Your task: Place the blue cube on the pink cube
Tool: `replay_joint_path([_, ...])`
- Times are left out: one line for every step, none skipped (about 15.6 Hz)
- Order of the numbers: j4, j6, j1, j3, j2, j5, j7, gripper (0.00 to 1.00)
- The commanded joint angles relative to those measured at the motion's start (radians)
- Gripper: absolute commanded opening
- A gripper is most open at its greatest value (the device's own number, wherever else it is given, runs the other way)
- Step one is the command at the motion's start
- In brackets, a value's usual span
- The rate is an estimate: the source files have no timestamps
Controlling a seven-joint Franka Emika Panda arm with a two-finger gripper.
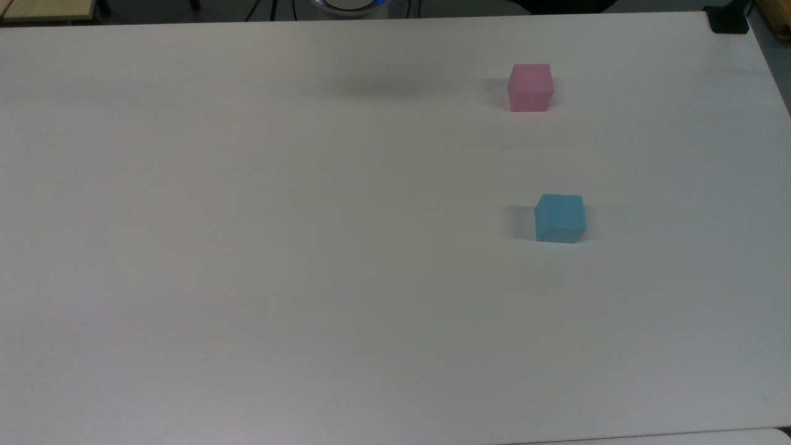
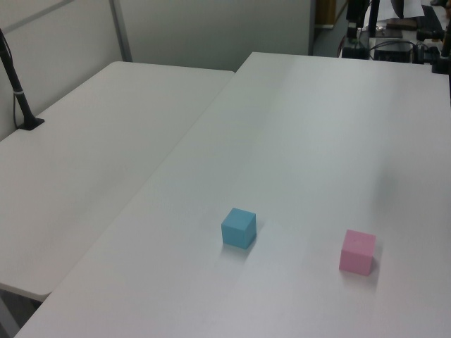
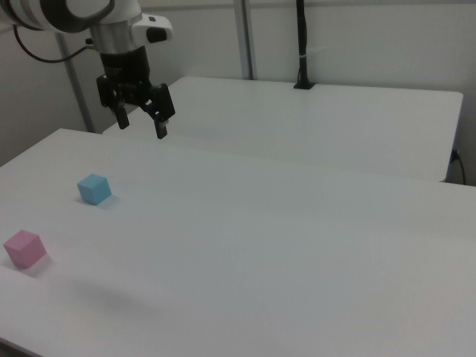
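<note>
The gripper (image 3: 140,123) hangs open and empty high above the worktop (image 1: 247,247). The blue cube (image 1: 560,217) sits in the top view's right, nearer than the pink cube (image 1: 530,87), well apart. Best approach: descend straight, fingers astride two flat faces

I work in a robotics lab: plain white worktop (image 2: 317,141), a 2nd table (image 3: 335,119) alongside, clamped camera pole (image 3: 301,44), cabled equipment (image 2: 394,46) behind.
</note>
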Motion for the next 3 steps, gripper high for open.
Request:
replay_joint_path([0.008,0.020,-0.008,-0.010,0.010,0.023,-0.021,1.00])
replay_joint_path([0.008,0.020,-0.008,-0.009,0.010,0.021,-0.020,1.00])
replay_joint_path([0.010,0.020,-0.011,-0.009,0.008,0.023,-0.021,1.00])
